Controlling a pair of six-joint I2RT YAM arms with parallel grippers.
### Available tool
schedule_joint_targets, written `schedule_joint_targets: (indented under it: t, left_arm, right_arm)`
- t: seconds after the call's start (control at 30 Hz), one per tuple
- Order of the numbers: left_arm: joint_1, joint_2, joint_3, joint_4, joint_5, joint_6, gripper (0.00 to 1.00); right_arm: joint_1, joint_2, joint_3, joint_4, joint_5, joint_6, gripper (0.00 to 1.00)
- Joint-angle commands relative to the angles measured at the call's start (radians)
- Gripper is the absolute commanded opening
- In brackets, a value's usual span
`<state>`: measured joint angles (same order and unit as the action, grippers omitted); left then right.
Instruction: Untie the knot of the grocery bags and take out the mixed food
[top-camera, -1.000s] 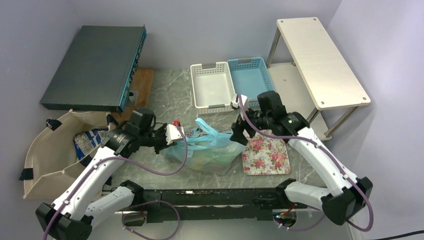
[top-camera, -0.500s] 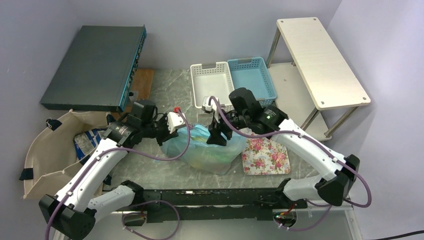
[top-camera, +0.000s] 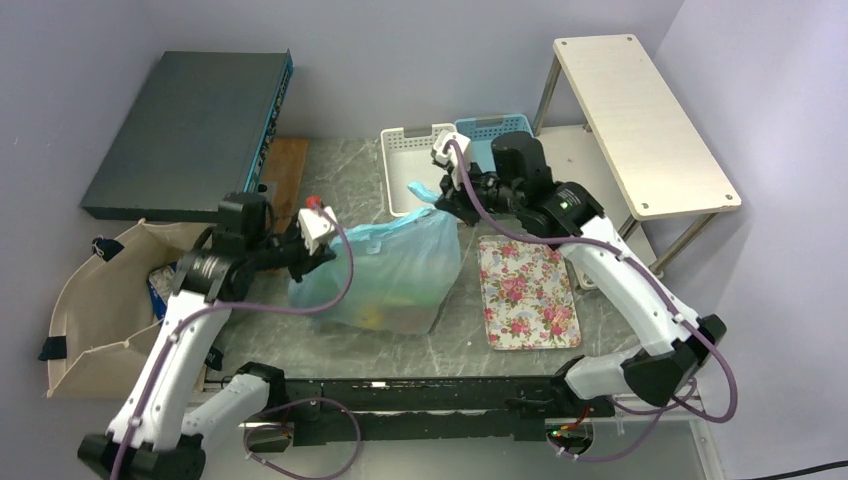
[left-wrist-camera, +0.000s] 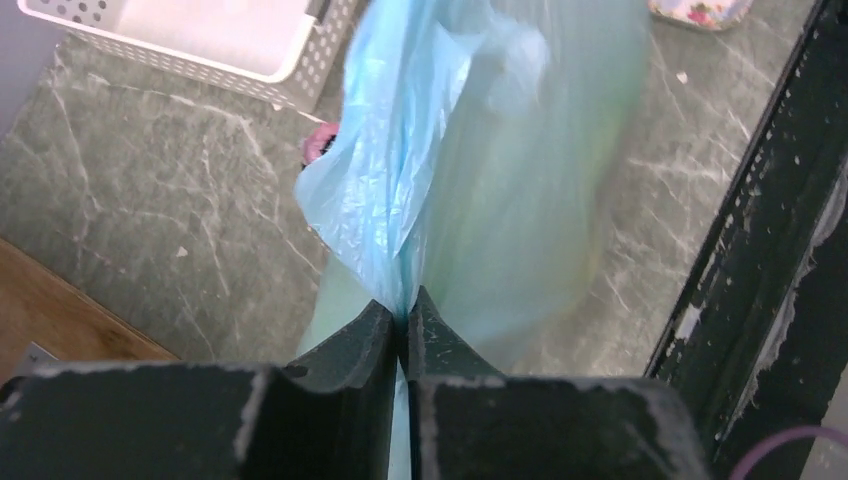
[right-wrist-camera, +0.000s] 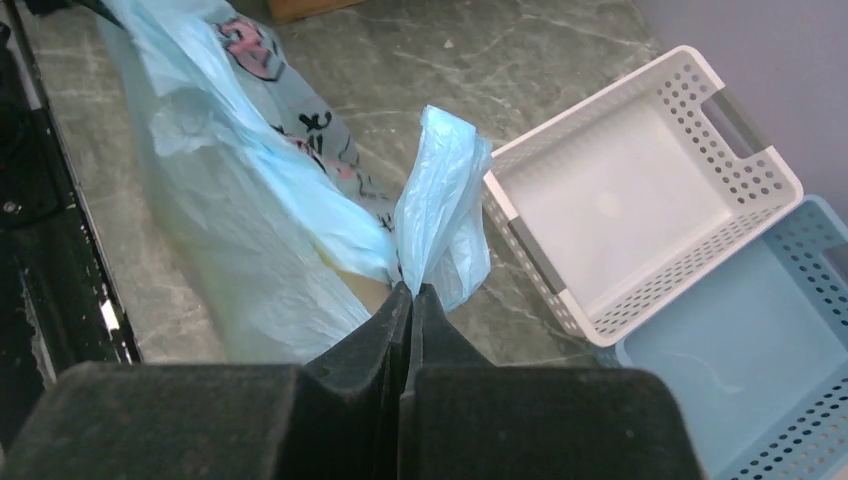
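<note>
A: Left claw and right claw: how do we find them?
B: Each pinched shut on the blue bag, stretched between them above the table, beside the floral tray.

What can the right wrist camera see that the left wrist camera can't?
Only the right wrist view shows the blue basket and the black lettering on the light-blue bag. Only the left wrist view shows a corner of the flowery tray. Both show the light-blue bag, the white basket and the marble table. Each also shows its own gripper shut on the plastic: the right gripper in one, the left gripper in the other.
</note>
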<state>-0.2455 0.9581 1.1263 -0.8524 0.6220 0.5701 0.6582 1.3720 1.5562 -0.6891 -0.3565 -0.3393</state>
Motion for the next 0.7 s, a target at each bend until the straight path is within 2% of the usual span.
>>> schedule_joint_targets:
  t: [0.0,0.07,0.13,0.23,0.37,0.4,0.47,0.67]
  left_arm:
    - [-0.001,-0.148,-0.154,-0.053,0.017,0.178,0.14]
    - [-0.004,-0.178,-0.226,-0.095,-0.018,0.266,0.20]
    - [-0.006,-0.189,-0.246,-0.148,-0.039,0.317,0.33]
    - [-0.006,-0.179,-0.180,-0.186,-0.026,0.277,0.66]
    - [-0.010,-0.129,-0.023,-0.150,0.063,0.138,0.97]
    - [-0.020,-0.117,0.004,-0.137,0.083,0.125,0.99]
    - [-0.081,-0.093,0.039,-0.088,0.033,0.084,0.99]
    - [-0.374,0.024,0.107,0.064,-0.215,-0.018,0.99]
  right_arm:
    - [-0.015,-0.118,-0.122,0.076,-0.078,0.016,0.00]
    - [-0.012,-0.150,-0.214,0.074,-0.139,0.025,0.00]
    - [0.010,-0.169,-0.275,0.053,-0.177,0.026,0.00]
    - [0.049,-0.193,-0.326,0.018,-0.203,0.027,0.00]
    - [0.057,-0.219,-0.366,0.016,-0.206,0.040,0.00]
    - [0.057,-0.224,-0.372,0.017,-0.205,0.041,0.00]
    - [0.057,-0.228,-0.381,0.025,-0.201,0.052,0.00]
    - [0.055,-0.243,-0.370,0.116,-0.105,0.137,0.00]
